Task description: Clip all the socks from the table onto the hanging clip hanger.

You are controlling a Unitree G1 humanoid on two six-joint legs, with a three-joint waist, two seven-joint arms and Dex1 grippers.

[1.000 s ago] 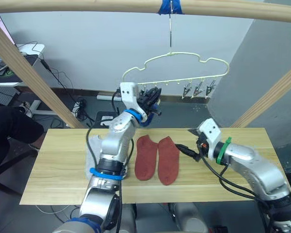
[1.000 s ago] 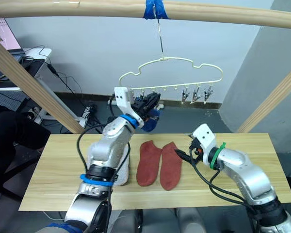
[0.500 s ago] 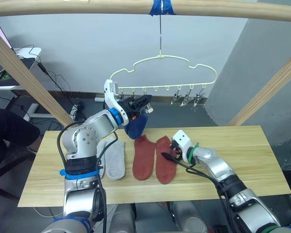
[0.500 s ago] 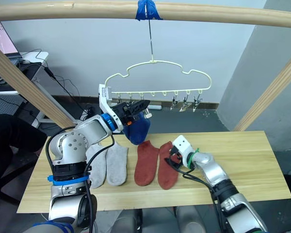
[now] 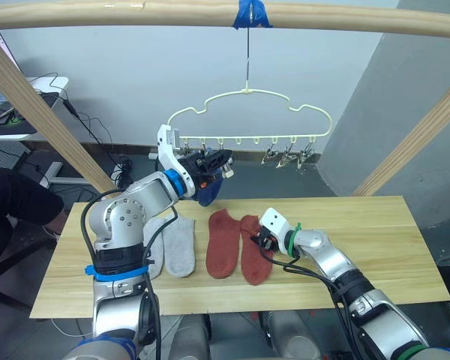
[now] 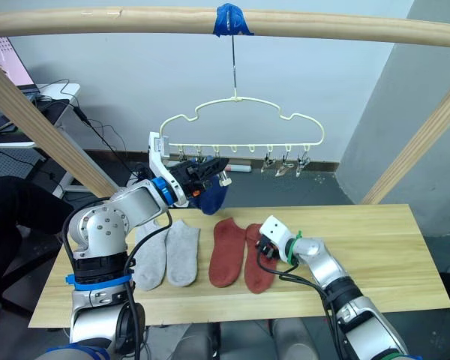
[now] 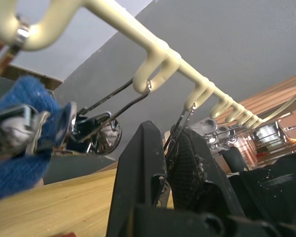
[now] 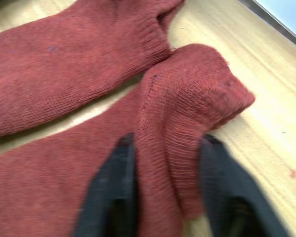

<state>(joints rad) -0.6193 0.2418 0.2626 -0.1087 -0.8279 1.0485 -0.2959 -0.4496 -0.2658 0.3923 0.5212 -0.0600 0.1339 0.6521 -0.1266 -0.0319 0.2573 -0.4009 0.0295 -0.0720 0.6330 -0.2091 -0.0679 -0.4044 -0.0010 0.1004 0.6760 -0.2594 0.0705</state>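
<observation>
The cream clip hanger (image 5: 247,112) hangs from the top pole on a metal hook. A blue sock (image 5: 208,189) dangles from one of its left clips, and a silver clip (image 7: 19,123) bites its edge. My left gripper (image 5: 223,157) is up at that row, shut on the wire handles of a neighbouring clip (image 7: 173,129). On the table (image 5: 375,240) lie two light grey socks (image 5: 181,247) and two rust red socks (image 5: 222,244). My right gripper (image 8: 168,143) is closing on a bunched fold at the cuff of the right-hand red sock (image 5: 253,255).
Round wooden poles frame the table: one across the top (image 5: 135,11), slanted ones at left (image 5: 45,120) and right (image 5: 420,142). Three bare clips (image 5: 285,156) hang at the hanger's right end. A person's dark clothing (image 5: 15,199) shows beside the table's left end.
My right gripper has moved left onto the right-hand red sock's cuff and is closing on it. The left gripper stays at the clips with the blue sock. The camera has shifted.
</observation>
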